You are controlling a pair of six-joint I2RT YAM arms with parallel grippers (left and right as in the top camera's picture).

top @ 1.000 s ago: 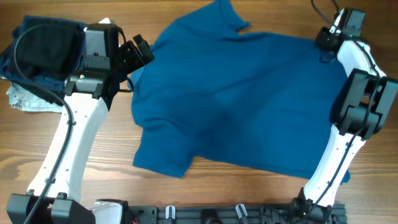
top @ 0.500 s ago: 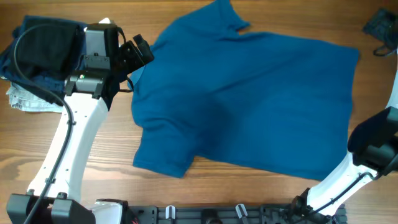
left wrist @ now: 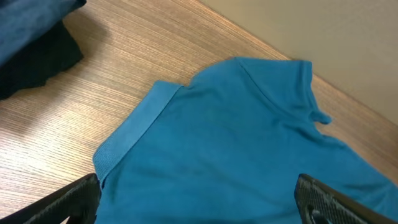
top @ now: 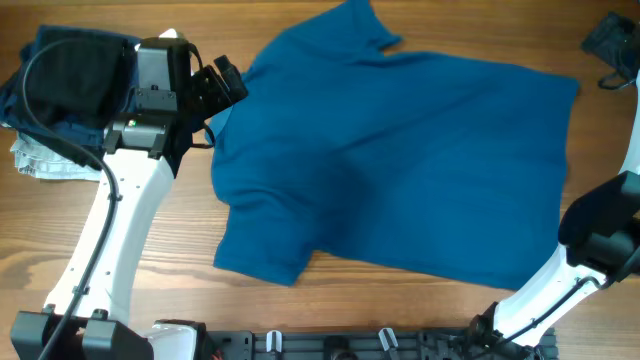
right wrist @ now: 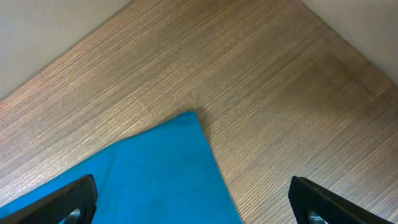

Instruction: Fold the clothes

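Note:
The clothes, one mid-blue T-shirt [top: 400,160], lie spread flat across the middle of the table, with one sleeve at the top and one at the lower left. My left gripper [top: 225,85] hangs open at the shirt's left edge. In its wrist view a ribbed band [left wrist: 127,134] and the blue cloth lie below the left gripper [left wrist: 199,202], with nothing between the fingers. My right gripper [right wrist: 193,205] is open and raised above the shirt's far right corner [right wrist: 186,118], touching nothing. Its arm [top: 600,230] bends at the lower right.
Dark navy and black folded garments [top: 70,75] are piled at the far left, with a whitish cloth [top: 40,160] beneath them. A dark shape with a cable loop [top: 610,45] sits at the top right corner. Bare wood [right wrist: 280,93] surrounds the shirt's corner.
The right gripper was shut at the shirt's right corner. It has opened and let go, and its arm has drawn back to the right. The corner now lies flat. The left arm is still.

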